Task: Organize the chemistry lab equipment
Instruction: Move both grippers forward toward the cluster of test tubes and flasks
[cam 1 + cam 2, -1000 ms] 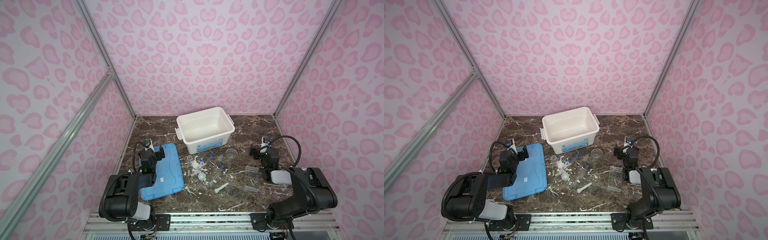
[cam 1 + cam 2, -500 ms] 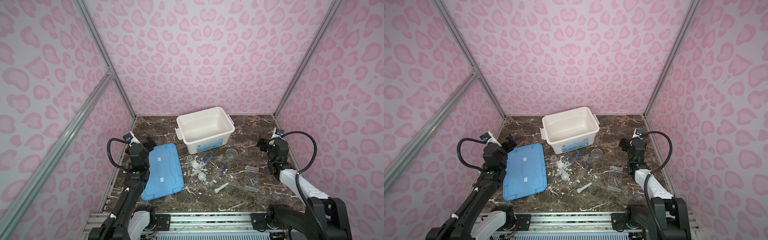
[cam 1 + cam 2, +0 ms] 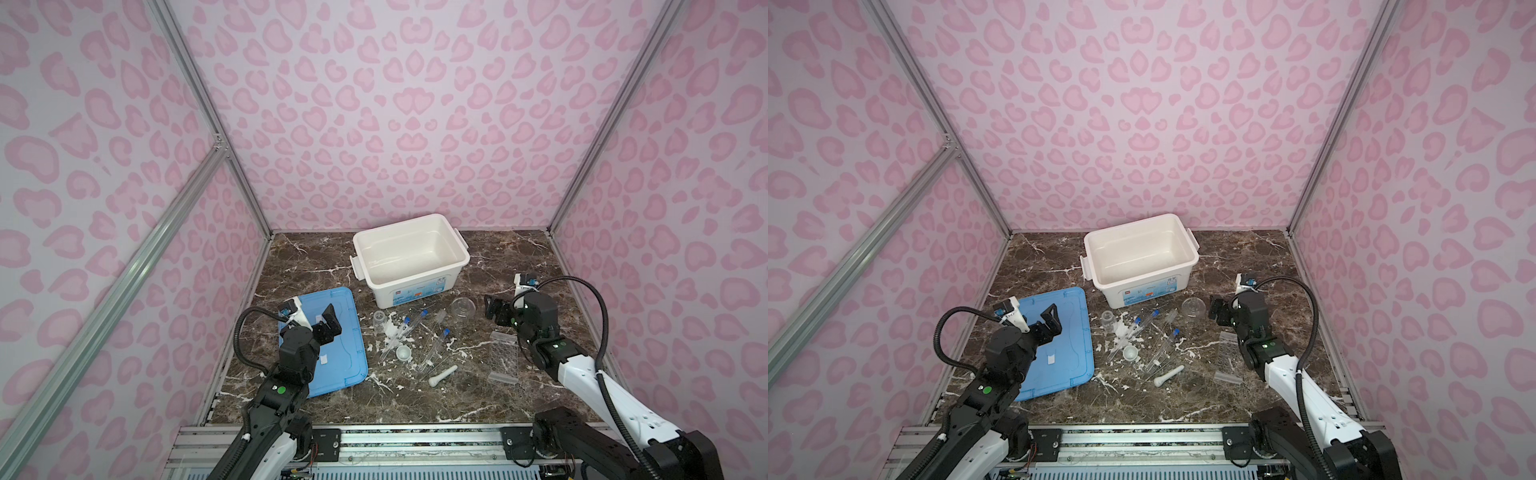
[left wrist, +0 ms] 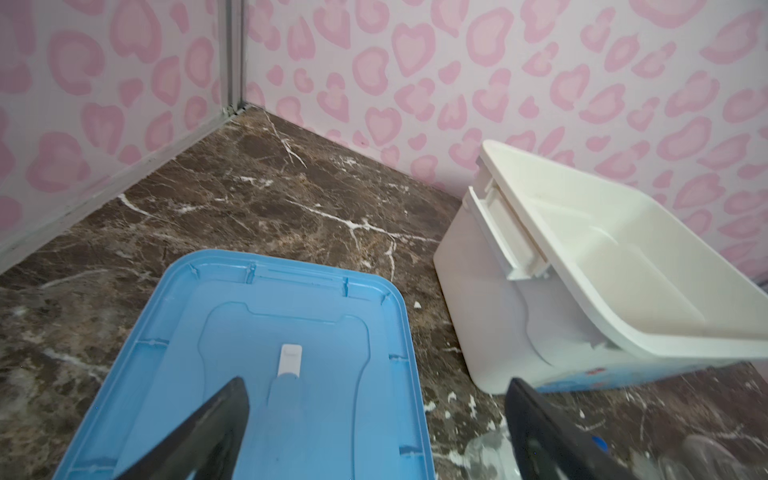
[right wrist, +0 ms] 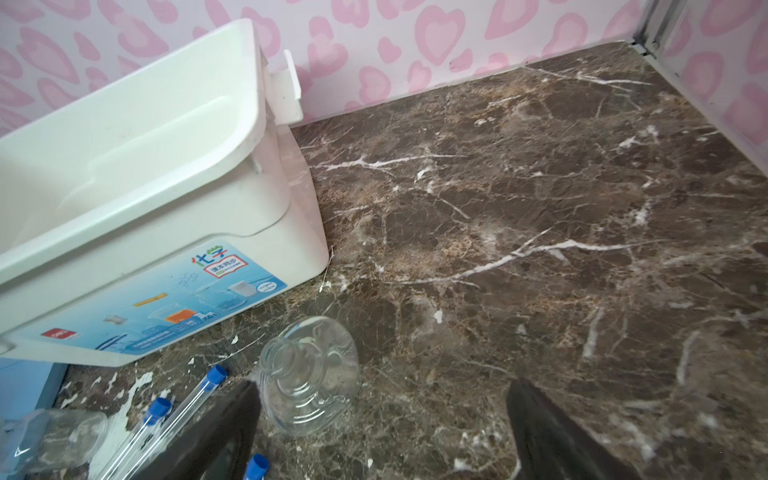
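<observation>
**Bench at the start of sorting.** Tubes [image 3: 415, 328], mortar [image 3: 403, 353], pestle [image 3: 443, 374] and small beaker [image 3: 379, 321] lie scattered mid-bench, just in front of the open bin [image 3: 451, 266]. The rack [image 3: 503, 355] lies to their right. The lid [image 3: 345, 357] rests aside at left, leaving the bin free for loading. The left fingers [image 4: 199, 436], spread and empty, hover over the lid. The right fingers [image 5: 552, 432], likewise spread and empty, hang beside the large beaker [image 3: 462, 308].

My left arm [image 3: 295, 353] and right arm [image 3: 577, 370] have black joints, white links, green dots [image 3: 281, 389], looping black cables [image 3: 604, 316] and black wedge fingers [image 4: 199, 436].
</observation>
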Robot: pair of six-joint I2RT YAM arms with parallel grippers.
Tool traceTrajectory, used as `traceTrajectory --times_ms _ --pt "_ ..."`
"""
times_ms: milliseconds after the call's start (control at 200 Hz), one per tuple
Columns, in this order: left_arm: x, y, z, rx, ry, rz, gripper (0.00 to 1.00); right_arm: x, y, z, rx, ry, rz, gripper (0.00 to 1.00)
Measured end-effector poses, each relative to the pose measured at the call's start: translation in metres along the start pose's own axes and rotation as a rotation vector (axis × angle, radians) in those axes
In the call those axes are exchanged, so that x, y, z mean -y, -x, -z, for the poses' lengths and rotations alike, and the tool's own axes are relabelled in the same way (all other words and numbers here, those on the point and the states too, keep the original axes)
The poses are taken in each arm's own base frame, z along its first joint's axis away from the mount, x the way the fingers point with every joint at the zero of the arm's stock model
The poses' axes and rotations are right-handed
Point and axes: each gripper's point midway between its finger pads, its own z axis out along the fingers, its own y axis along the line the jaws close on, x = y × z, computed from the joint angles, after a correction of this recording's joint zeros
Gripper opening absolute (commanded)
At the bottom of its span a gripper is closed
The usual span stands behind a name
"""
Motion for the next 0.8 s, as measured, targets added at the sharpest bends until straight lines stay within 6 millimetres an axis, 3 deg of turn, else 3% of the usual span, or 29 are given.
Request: traceTrajectory --times_ms 160,545,800 --pt "0.02 -0.024 0.004 -0.073 -0.057 -0.084 0.98 -0.002 -0.017 0.002 -0.045 -0.002 -0.018 0.92" --pt "0.079 -0.065 0.018 -0.187 -0.186 -0.28 0.99 -0.002 -0.032 0.009 -0.069 -0.001 -0.049 0.9" --pt "0.087 -0.1 0.023 -0.291 -0.212 -0.377 0.92 -0.007 -0.039 0.011 -0.099 0.021 -0.049 0.89"
